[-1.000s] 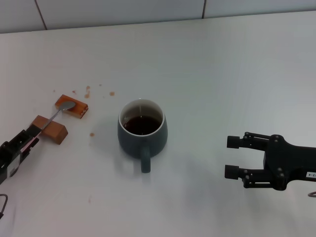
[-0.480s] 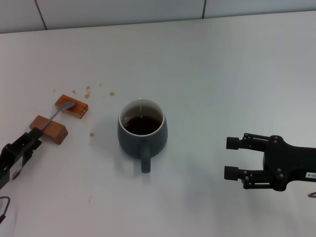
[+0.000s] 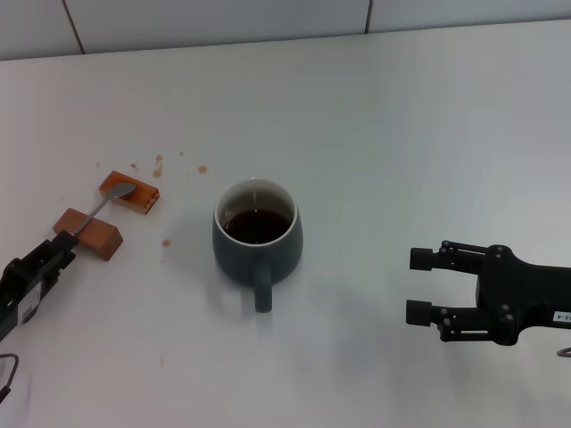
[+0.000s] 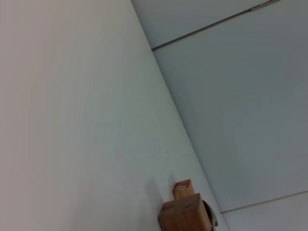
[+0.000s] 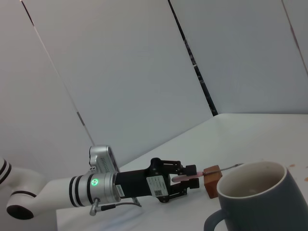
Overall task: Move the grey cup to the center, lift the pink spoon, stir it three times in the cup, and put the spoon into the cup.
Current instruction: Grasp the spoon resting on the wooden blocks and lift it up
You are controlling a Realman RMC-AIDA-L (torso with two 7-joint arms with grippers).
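The grey cup (image 3: 257, 239) already stood about in the middle of the table (image 3: 401, 134), handle toward me, dark liquid inside, so I judged the first step done. Everything with the spoon was left: lifting it, three stirs, and leaving it in the cup.

The pink spoon (image 3: 103, 203) lay off to the left of the cup, well apart from it, bridging two brown blocks. Its silver bowl rested on the far block (image 3: 130, 192), its thin neck crossed the near block (image 3: 88, 233), and its pale handle ran toward my left gripper (image 3: 59, 254).

My left gripper sat low at the near-left, right at the handle's end. In the right wrist view my left fingers (image 5: 188, 169) stood on either side of the pink handle, close in on it, but I could not tell whether they actually pinched it. The spoon rested flat on its blocks, so no lift had begun.

My right gripper (image 3: 421, 284) hung to the right of the cup, apart from it, fingers spread wide and empty, pointing left toward the cup.

A few brown crumbs (image 3: 159, 164) dotted the table beyond the blocks.
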